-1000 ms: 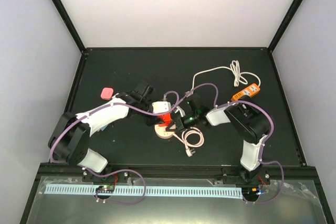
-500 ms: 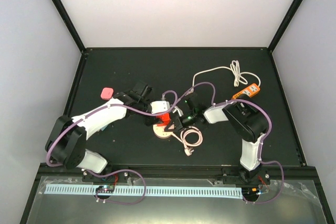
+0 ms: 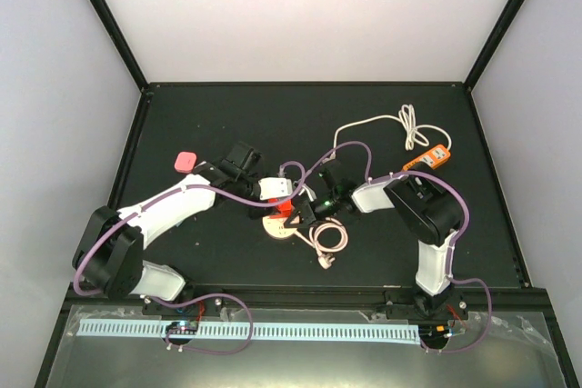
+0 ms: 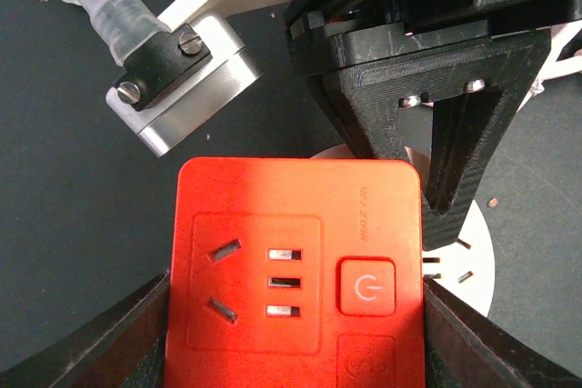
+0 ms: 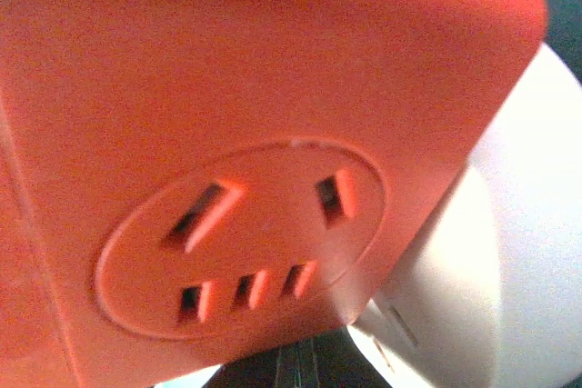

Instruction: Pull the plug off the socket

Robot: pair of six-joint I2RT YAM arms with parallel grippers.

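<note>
Between the left gripper's (image 4: pixel 296 338) fingers (image 4: pixel 109 343) sits the red socket cube (image 4: pixel 300 261), pinched snug on both sides. The right gripper (image 3: pixel 302 215) points mostly sideways just beside it, over the white round socket (image 5: pixel 509 252) that's beneath the cube. Its jaws are nearly shut. It's all mid-way across the black table (image 3: pixel 227 124).

An orange power strip (image 3: pixel 426 159) lies on the black table (image 3: pixel 273 115), with a white cable (image 3: pixel 382 123) looping away from the strip's upper right. A small pink block (image 3: pixel 186 161) sits far left of the strip, well apart
</note>
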